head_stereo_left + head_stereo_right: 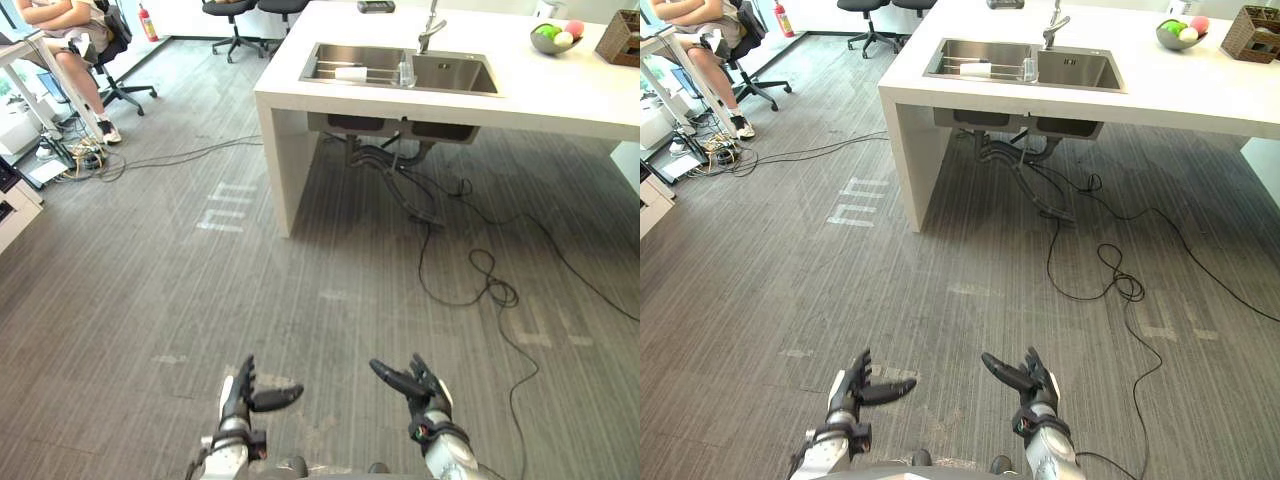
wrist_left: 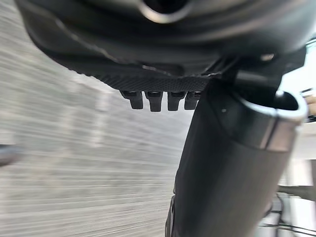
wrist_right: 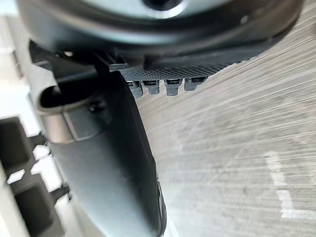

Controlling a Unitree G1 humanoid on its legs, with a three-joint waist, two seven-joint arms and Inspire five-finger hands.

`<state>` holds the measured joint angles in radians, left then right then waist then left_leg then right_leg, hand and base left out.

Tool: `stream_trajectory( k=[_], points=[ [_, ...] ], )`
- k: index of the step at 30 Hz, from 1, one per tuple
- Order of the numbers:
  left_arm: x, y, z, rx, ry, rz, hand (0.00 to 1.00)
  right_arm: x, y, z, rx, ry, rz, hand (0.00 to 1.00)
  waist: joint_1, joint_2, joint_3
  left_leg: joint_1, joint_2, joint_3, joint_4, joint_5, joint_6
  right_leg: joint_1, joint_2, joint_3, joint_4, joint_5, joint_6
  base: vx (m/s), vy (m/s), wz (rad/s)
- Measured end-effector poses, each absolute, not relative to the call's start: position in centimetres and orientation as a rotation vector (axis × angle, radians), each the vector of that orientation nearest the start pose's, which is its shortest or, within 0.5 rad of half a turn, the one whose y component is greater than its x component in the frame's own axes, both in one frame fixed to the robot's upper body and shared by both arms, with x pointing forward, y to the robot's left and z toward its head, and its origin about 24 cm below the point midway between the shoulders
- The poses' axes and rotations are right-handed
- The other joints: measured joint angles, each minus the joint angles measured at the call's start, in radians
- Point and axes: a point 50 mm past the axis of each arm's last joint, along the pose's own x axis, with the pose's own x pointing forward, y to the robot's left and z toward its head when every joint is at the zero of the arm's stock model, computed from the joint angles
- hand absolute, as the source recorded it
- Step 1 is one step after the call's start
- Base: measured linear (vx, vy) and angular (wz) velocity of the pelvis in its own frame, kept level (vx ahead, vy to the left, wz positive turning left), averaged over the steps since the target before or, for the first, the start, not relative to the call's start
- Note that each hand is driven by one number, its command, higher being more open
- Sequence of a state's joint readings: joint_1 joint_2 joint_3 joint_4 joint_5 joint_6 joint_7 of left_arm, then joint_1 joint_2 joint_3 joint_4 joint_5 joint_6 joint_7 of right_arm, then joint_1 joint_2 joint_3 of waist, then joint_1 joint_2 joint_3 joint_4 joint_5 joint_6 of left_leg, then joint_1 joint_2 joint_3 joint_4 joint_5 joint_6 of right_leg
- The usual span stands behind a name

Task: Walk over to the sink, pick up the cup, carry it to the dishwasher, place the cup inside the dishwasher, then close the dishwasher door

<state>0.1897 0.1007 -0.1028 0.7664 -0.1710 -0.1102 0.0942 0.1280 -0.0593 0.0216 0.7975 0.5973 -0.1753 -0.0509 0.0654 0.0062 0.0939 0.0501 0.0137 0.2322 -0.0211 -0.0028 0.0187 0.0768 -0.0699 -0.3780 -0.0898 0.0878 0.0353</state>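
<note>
A steel double sink (image 1: 455, 75) is set in a white counter (image 1: 560, 95) across the room, ahead and to my right. A clear glass cup (image 1: 406, 71) stands at the divider between the basins, beside a white item on a rack (image 1: 350, 72). Both hands hang low over the grey floor, far from the counter. My left hand (image 1: 240, 395) is open with straight fingers (image 2: 155, 101) and its thumb out. My right hand (image 1: 422, 392) is open as well, its fingers (image 3: 165, 88) straight and holding nothing.
Black cables (image 1: 485, 280) trail over the floor under the sink. A person (image 1: 65, 35) sits in an office chair at the far left by a desk and tangled wires. A fruit bowl (image 1: 553, 38) and wicker basket (image 1: 620, 40) stand on the counter. Open floor lies between me and the counter.
</note>
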Motion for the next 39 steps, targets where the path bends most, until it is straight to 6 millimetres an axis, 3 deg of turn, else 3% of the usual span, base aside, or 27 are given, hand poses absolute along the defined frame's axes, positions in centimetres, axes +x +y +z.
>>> stream_trajectory(
  k=[4, 6, 11, 16, 20, 24, 28, 39],
  points=[
    [9.6, 19.3, -15.5, -0.310, 0.960, 0.252, 1.00, 11.7, -19.6, -14.3, 0.468, 0.772, -0.462, 1.00, -0.004, 0.002, 0.003, 0.031, 0.003, 0.013, -0.005, 0.000, -0.002, 0.025, 0.000, 0.008, 0.003, 0.000, 0.001, -0.02, 0.007, -0.06],
    [9.0, 19.5, -15.7, -0.372, 0.973, 0.278, 1.00, 11.3, -19.7, -14.5, 0.475, 0.781, -0.464, 1.00, -0.006, 0.004, 0.004, 0.050, 0.004, 0.029, -0.010, 0.000, -0.003, 0.034, 0.000, 0.021, 0.003, 0.000, 0.002, -0.06, 0.013, -0.22],
    [8.5, 19.4, -16.0, -0.438, 0.984, 0.353, 1.00, 10.5, -19.3, -15.0, 0.517, 0.817, -0.469, 1.00, -0.006, 0.005, 0.014, 0.059, 0.005, 0.066, -0.014, -0.005, -0.011, 0.031, -0.002, 0.023, 0.004, -0.013, 0.007, -0.07, 0.011, -0.21],
    [9.4, 19.5, -15.9, -0.407, 0.985, 0.461, 1.00, 11.0, -19.0, -15.1, 0.535, 0.827, -0.470, 1.00, -0.001, -0.002, 0.039, -0.006, 0.010, 0.075, -0.010, 0.002, -0.014, -0.032, -0.002, 0.021, 0.008, -0.016, 0.002, -0.05, 0.000, -0.01],
    [9.0, 19.9, -16.0, -0.385, 1.007, 0.571, 1.00, 10.7, -19.0, -15.5, 0.570, 0.875, -0.495, 1.00, 0.005, -0.005, 0.049, 0.012, 0.015, 0.084, -0.013, 0.004, -0.019, -0.031, 0.000, 0.031, 0.032, -0.020, -0.002, 0.06, 0.002, -0.05],
    [9.0, 19.6, -16.2, -0.373, 1.053, 0.564, 1.00, 10.6, -18.9, -15.7, 0.626, 0.902, -0.478, 1.00, 0.008, -0.005, 0.049, 0.028, 0.015, 0.095, -0.015, 0.002, -0.017, -0.025, 0.000, 0.042, 0.040, -0.020, -0.005, 0.09, 0.016, -0.06],
    [8.8, 19.5, -16.4, -0.527, 1.077, 0.526, 1.00, 10.3, -18.9, -15.8, 0.708, 0.909, -0.474, 1.00, 0.018, -0.007, 0.050, 0.056, 0.016, 0.110, 0.004, 0.001, -0.018, 0.002, -0.005, 0.048, 0.052, -0.024, 0.001, 0.10, 0.012, -0.08],
    [8.1, 19.5, -16.7, -0.672, 1.088, 0.554, 1.00, 10.4, -18.6, -16.0, 0.695, 0.952, -0.410, 1.00, 0.017, -0.008, 0.050, 0.087, 0.011, 0.113, 0.025, -0.006, -0.024, 0.037, -0.021, 0.037, 0.077, -0.053, 0.015, -0.01, -0.007, 0.04]
  ],
)
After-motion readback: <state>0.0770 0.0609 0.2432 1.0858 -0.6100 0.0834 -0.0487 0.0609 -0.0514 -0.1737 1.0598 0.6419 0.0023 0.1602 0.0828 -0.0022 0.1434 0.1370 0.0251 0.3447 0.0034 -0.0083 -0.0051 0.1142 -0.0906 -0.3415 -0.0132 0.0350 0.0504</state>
